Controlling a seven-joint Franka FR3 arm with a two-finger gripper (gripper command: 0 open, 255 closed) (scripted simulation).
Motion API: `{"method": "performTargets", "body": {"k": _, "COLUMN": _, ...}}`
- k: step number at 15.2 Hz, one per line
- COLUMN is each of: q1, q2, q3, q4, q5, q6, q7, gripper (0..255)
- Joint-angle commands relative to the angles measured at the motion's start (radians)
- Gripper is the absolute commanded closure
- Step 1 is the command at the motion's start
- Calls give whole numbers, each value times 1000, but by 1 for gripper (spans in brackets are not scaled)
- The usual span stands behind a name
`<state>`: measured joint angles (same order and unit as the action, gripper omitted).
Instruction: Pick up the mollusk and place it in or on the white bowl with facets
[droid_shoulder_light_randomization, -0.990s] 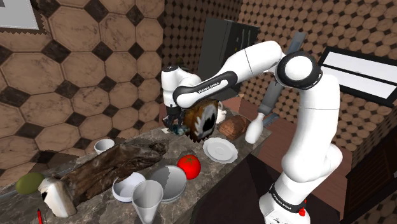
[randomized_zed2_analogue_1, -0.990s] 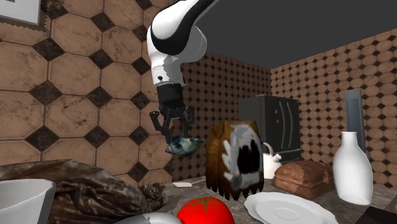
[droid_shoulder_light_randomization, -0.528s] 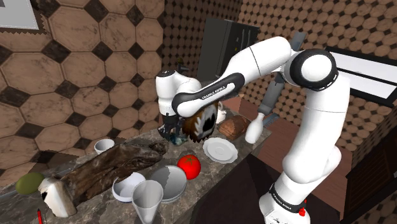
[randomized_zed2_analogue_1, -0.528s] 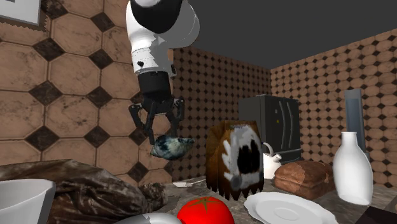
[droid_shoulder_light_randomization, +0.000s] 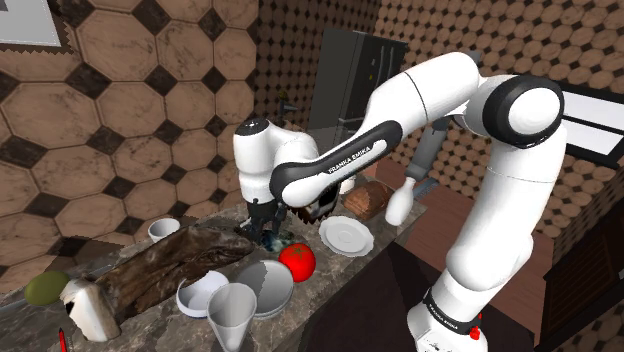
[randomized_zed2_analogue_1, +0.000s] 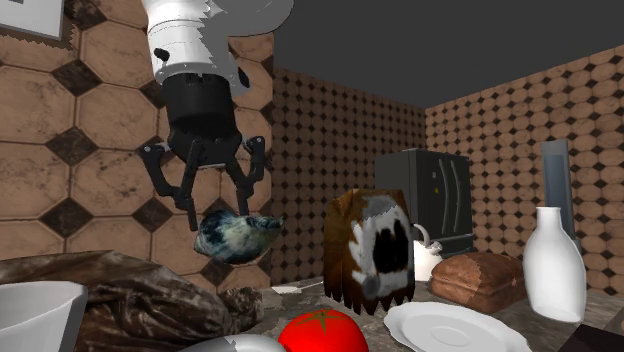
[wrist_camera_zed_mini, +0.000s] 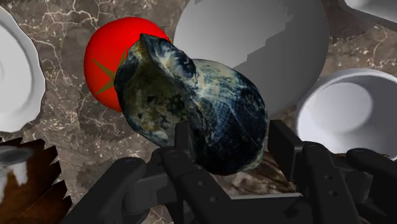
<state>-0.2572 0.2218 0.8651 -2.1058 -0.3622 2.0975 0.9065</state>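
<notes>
Two white dishes: the white bowl (droid_shoulder_light_randomization: 200, 293) and a bigger round dish (droid_shoulder_light_randomization: 270, 285) sit side by side near the front edge of the bench (droid_shoulder_light_randomization: 150, 318). I think the bowl is the one the task means.
Tomato: the red tomato (droid_shoulder_light_randomization: 297, 260) sits just behind the big dish, more toward the middle of the bench.
Claw: the black gripper (randomized_zed2_analogue_1: 215, 205) hangs above the bench just behind the tomato and points down. Its two fingers squeeze the shell, one on each side.
Shell: the mollusk (randomized_zed2_analogue_1: 235, 235) is a dark blue-green shell with pale marks. It is up in the air and touches only the claw. From the wrist camera, the tomato and the big dish lie under it, and the bowl is off to one side.
Far back: a brown and white block (droid_shoulder_light_randomization: 322, 195) stands farther back on the bench.
Done: the shell is picked up.
Left: carry it toward the front edge until it is over the bowl, go down, then let go.
</notes>
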Motion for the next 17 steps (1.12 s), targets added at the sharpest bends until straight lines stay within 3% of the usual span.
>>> {"method": "performTargets", "body": {"k": 1, "q1": 33, "q2": -1, "q3": 20, "q4": -3, "q5": 7, "q6": -8, "q7": 49, "gripper": 255}}
{"method": "performTargets", "body": {"k": 17, "q1": 122, "q2": 163, "q3": -60, "q4": -42, "q5": -163, "q6": 119, "q7": 201, "gripper": 255}}
